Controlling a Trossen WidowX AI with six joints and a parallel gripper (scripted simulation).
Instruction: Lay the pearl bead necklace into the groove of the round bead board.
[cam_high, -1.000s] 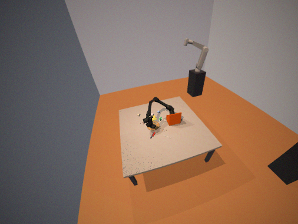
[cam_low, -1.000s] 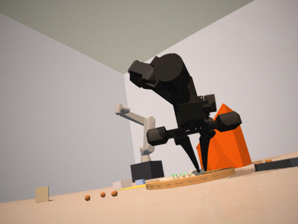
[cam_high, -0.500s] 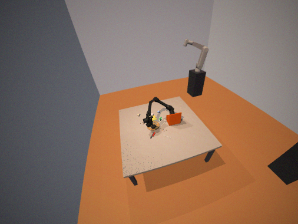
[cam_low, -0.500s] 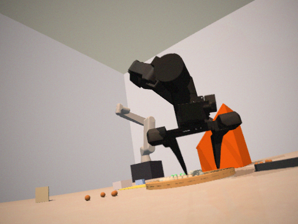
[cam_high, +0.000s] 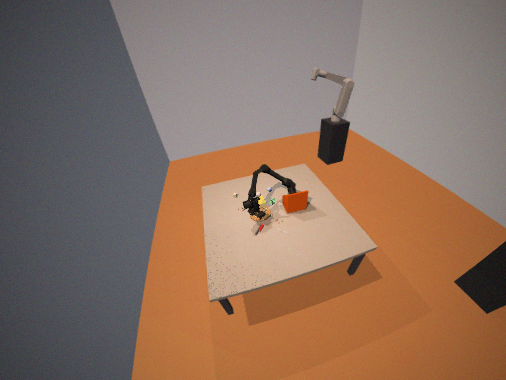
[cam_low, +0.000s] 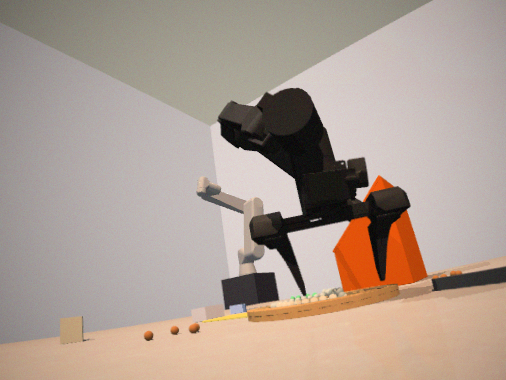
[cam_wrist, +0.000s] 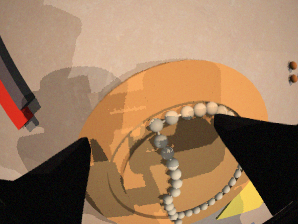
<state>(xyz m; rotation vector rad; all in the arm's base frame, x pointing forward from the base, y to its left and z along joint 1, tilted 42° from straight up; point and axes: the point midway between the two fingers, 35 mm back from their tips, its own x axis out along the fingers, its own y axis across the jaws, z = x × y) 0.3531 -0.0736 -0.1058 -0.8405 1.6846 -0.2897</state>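
Observation:
The round orange-brown bead board (cam_high: 268, 216) (cam_low: 320, 309) (cam_wrist: 195, 80) lies flat on the table. The pearl bead necklace (cam_low: 300, 301) (cam_wrist: 187, 112) lies on it. In the wrist view its large beads follow the far inner edge and small beads curve round the right and near side, while the left run cuts across the board's middle, off the left groove. My gripper (cam_low: 343, 287) (cam_wrist: 154, 132) is wide open and empty, low over the board, with fingertips on either side of the necklace's far left corner. The right finger hides some right-side beads.
A tall orange block (cam_high: 295, 202) (cam_low: 412, 250) stands beyond the board. A red and black item (cam_wrist: 12, 112) lies left of it in the wrist view. A yellow piece (cam_low: 225, 317) (cam_wrist: 245, 202) lies close to the rim. Small brown balls (cam_low: 148, 335) (cam_wrist: 293, 65) and a tan block (cam_low: 71, 330) are nearby.

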